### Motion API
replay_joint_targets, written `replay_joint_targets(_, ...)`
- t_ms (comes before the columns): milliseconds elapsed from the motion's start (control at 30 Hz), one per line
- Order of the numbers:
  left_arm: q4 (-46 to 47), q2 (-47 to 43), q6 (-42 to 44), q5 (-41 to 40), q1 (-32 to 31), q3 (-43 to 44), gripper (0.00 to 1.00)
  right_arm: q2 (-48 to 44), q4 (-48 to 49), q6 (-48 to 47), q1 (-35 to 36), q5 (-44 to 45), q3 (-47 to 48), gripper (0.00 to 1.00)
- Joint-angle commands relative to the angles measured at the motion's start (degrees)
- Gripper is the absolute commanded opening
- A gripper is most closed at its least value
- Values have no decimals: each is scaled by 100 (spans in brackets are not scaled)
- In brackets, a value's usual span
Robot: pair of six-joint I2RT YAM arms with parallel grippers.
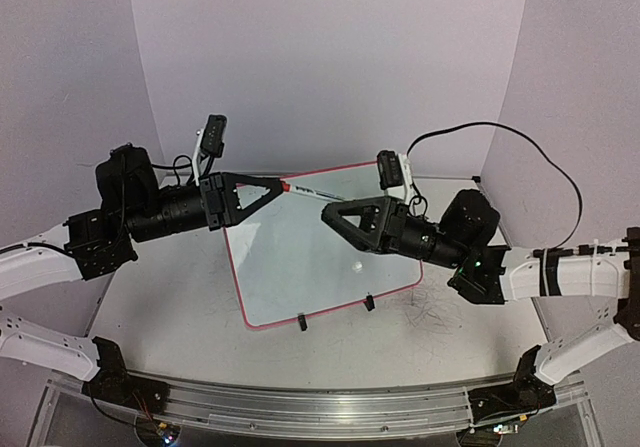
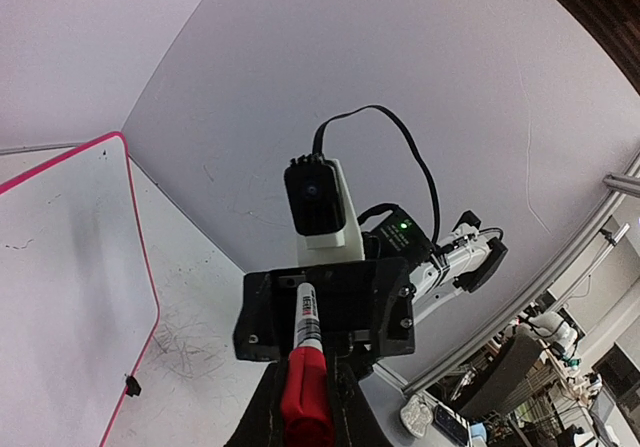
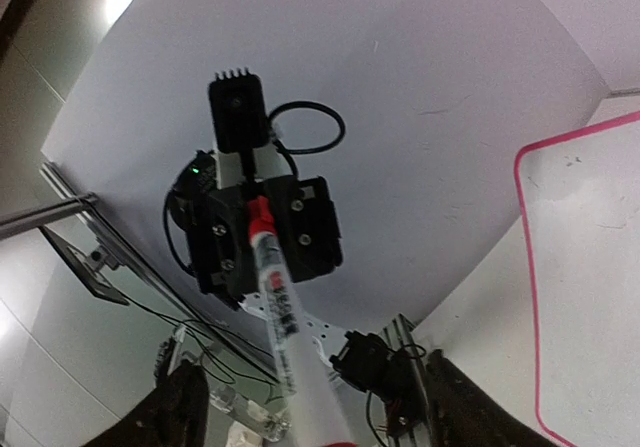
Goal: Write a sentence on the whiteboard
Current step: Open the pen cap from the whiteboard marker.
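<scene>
- Red cap of the marker is clenched in the left fingers. The grip is on the cap end only, and the white barrel sticks out toward the right arm.
- The right fingers are released, one on each side of the barrel. In the right wrist view neither pad touches it, and the barrel runs up the middle of that frame between them.
- The marker hangs in the air, roughly level, bridging the two arms at centre frame in the top view, over the far edge of the whiteboard.
- The whiteboard lies on the worktop at centre frame, turned corner-wise, with a pink rim and two black clip feet on the near edge. I can't tell whether it is propped.
- The board surface reads blank apart from a few tiny specks, so there is no sentence on it.
- Step, my read: uncapping or hand-over of the marker in mid-air. Writing has not begun, so the task is near its start.
- Next move, as I judge it:
  - The right fingers close squarely on the barrel, well clear of the cap.
  - The arms then pull straight apart along the marker's axis, so the cap comes off in the left fingers without bending the barrel.
  - The right arm then has to tip the nib down and land it lightly near the board's left side, leaving room for a full line.
</scene>
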Motion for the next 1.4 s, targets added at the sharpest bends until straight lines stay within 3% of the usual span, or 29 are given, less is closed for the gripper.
replay_joint_targets(0, 575, -177, -193, -172, -24, -170, 0, 158, 1485, 519, 107, 299, 178, 60)
replay_joint_targets(400, 1159, -133, -377, -194, -25, -386, 0, 776, 2286, 570, 328, 919, 583, 34)
replay_joint_targets(800, 1258, -21, -434, -139, -28, -461, 0, 1247, 2298, 615, 338, 844, 968, 29)
replay_joint_targets(933, 1249, -51, -440, -155, -27, -520, 0, 1208, 2291, 579, 339, 856, 882, 18)
replay_joint_targets(1133, 1249, -14, -464, -166, -31, -556, 0, 1251, 2121, 537, 342, 637, 1022, 18)
replay_joint_targets(1300, 1249, -7, -437, -168, -24, -542, 0, 1307, 1986, 525, 340, 452, 1113, 30)
replay_joint_targets(1367, 1249, -1, -418, -166, -29, -545, 0, 1328, 1954, 525, 343, 406, 1144, 30)
